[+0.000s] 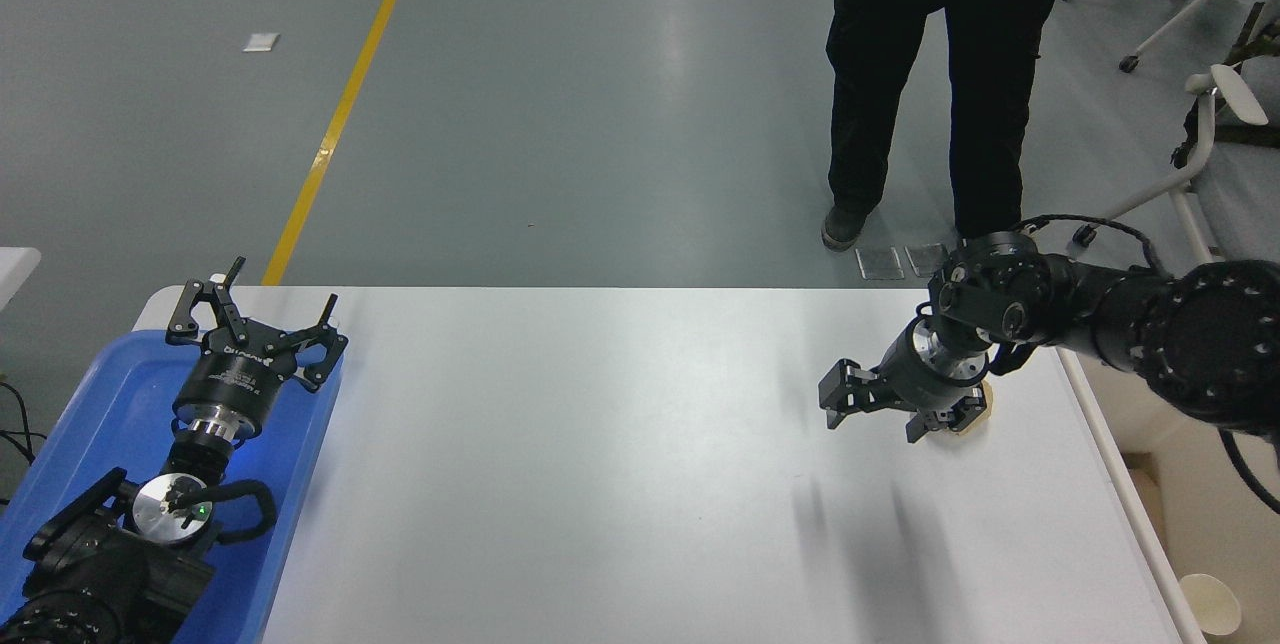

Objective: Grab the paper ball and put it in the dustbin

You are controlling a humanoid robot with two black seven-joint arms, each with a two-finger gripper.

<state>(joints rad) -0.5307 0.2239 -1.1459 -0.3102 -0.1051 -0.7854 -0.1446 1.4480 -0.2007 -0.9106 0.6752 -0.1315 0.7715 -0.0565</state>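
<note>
My right hand (882, 408) hangs spread wide, empty. A tan bit of the paper ball (975, 414) peeks out just behind it. It looks light and squashy; I would pinch its middle gently.

The white bench (600, 444) fills the lower part of the view, a smooth, slightly glossy rectangle with rounded far corners and soft light reflections across its top. At its left end lies a shallow blue tray (90, 424), its long side running toward the camera and its right rim reaching onto the bench top. Near the far right corner a small tan-brown lump, the paper ball (975, 416), shows on the surface; most of it is hidden, so its full shape cannot be told. Two faint dark shadows streak the bench toward the near right. The middle of the surface is plain white.
</note>
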